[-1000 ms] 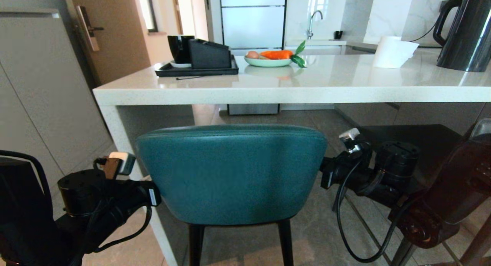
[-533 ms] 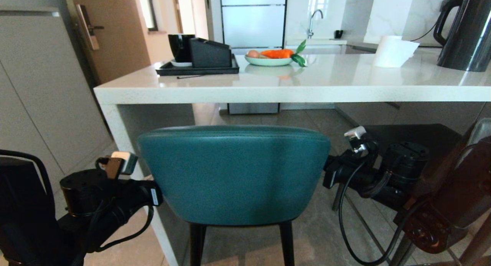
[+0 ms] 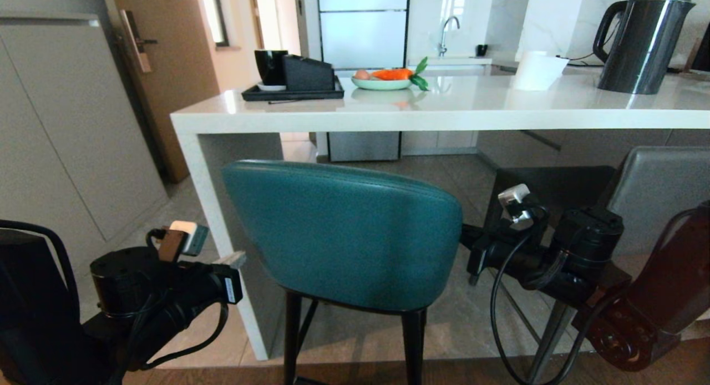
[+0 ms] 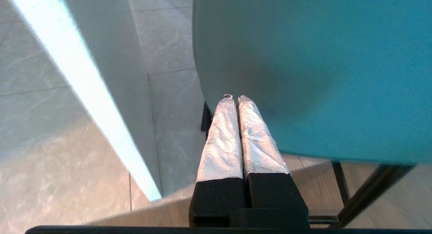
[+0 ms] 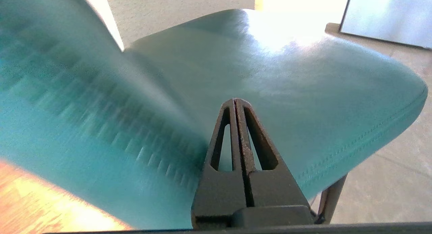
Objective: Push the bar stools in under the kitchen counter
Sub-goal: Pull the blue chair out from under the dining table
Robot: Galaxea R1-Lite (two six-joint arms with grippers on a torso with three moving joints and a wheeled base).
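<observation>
Either side of the teal stool [image 3: 344,235], both arms reach forward, low and roughly level. Left gripper [image 4: 235,99] sits at the stool's left flank, wrapped fingers [image 4: 221,139] pressed together, tips right at the backrest's curved side, close against it; contact itself unclear. Right gripper [image 5: 235,101] is at the stool's right flank, jaws together, nothing between them, tips over the seat where it meets the backrest.

Teal stool: rounded one-piece backrest, smooth leather look, stitched seam along the edge, thin black legs. It stands upright in front of the counter [image 3: 444,118], turned slightly so the backrest faces a little left. The backrest top is below the slab edge, just right of the counter's white end panel [image 3: 222,207].

Grey stool [image 3: 654,191]: boxy flat backrest, right of the teal stool, partly hidden behind the right arm, its top also below the counter edge.

On the counter behind the teal stool: black tray [image 3: 293,92], plate of produce [image 3: 383,81], and well right of it a dark kettle [image 3: 638,44].
</observation>
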